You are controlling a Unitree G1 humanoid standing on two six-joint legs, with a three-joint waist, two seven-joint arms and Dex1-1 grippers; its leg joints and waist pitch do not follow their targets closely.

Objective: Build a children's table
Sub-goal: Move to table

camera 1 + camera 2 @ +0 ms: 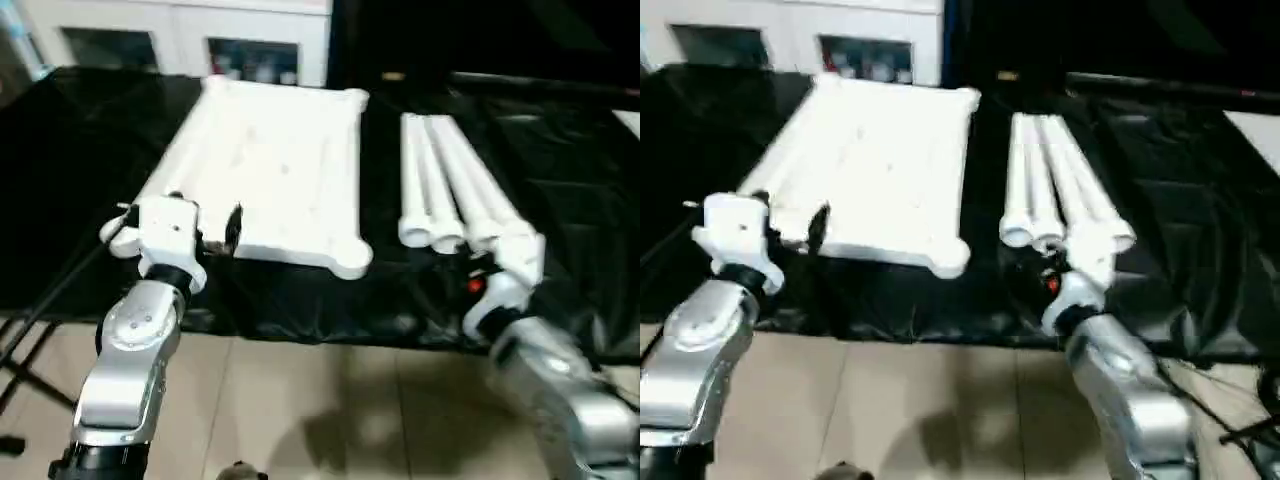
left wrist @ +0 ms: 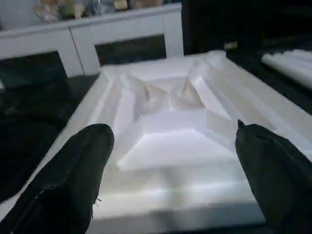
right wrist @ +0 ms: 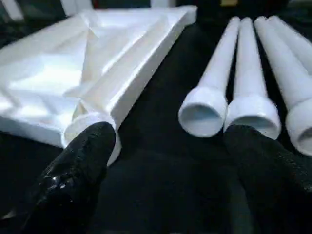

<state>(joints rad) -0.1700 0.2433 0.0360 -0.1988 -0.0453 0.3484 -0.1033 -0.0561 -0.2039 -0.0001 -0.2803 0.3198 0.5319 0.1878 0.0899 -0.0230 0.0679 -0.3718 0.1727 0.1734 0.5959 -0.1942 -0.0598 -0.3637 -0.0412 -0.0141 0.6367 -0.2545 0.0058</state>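
Head view: the white rectangular plastic tabletop (image 1: 270, 175) lies underside up on the black-draped counter (image 1: 560, 200); four white tapered tube legs (image 1: 450, 185) lie beside it, none fitted.

Left wrist view: left gripper (image 2: 170, 170) spread, empty.

Right wrist view: right gripper (image 3: 165, 165) spread, empty.

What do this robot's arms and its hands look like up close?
Each forearm is a rounded silver shell, joined by a black ring to a white wrist block. The left gripper and the right gripper each have two thick black fingers with rounded tips. A small orange-red light glows at the right wrist.
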